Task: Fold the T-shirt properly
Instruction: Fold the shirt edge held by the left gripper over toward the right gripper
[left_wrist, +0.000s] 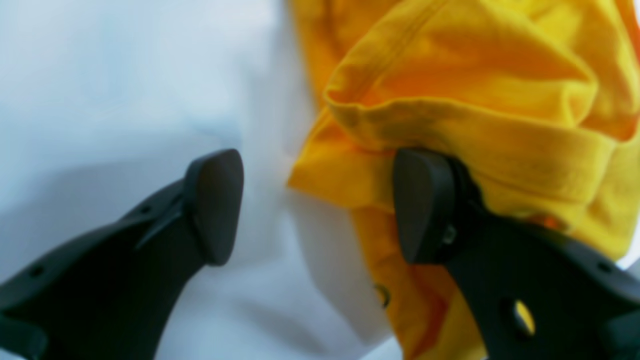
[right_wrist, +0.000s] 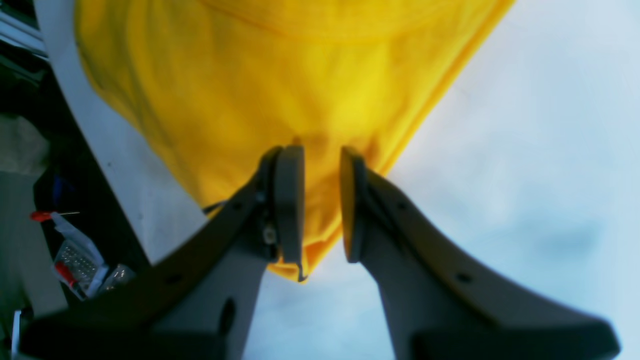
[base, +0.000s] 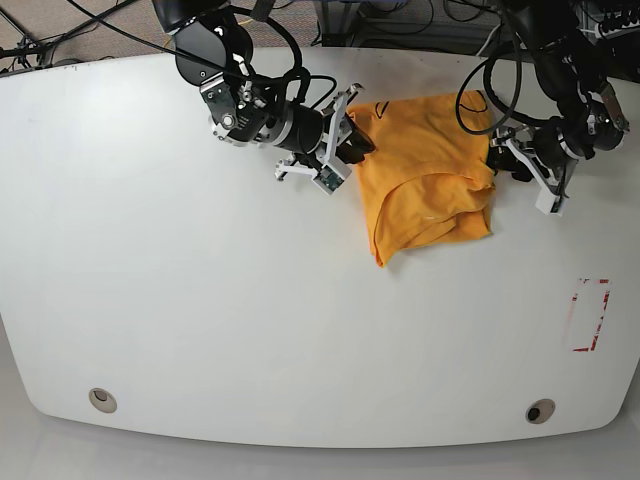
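The orange-yellow T-shirt (base: 425, 180) lies crumpled and partly folded over itself on the white table (base: 200, 300), at the back right of the middle. My left gripper (left_wrist: 320, 205) is wide open at the shirt's right edge (base: 495, 160). One of its fingers (left_wrist: 425, 205) presses against a hemmed fold of the T-shirt (left_wrist: 465, 125), and the other stands over bare table. My right gripper (right_wrist: 322, 205) is at the shirt's upper left corner (base: 350, 135). Its jaws stand a narrow gap apart, with the T-shirt's (right_wrist: 300, 90) edge lying between them.
Cables (base: 480, 80) hang over the table's back edge behind the shirt. A red-and-white marker patch (base: 588, 315) is on the table at the right. Clutter (right_wrist: 75, 260) sits below the table edge in the right wrist view.
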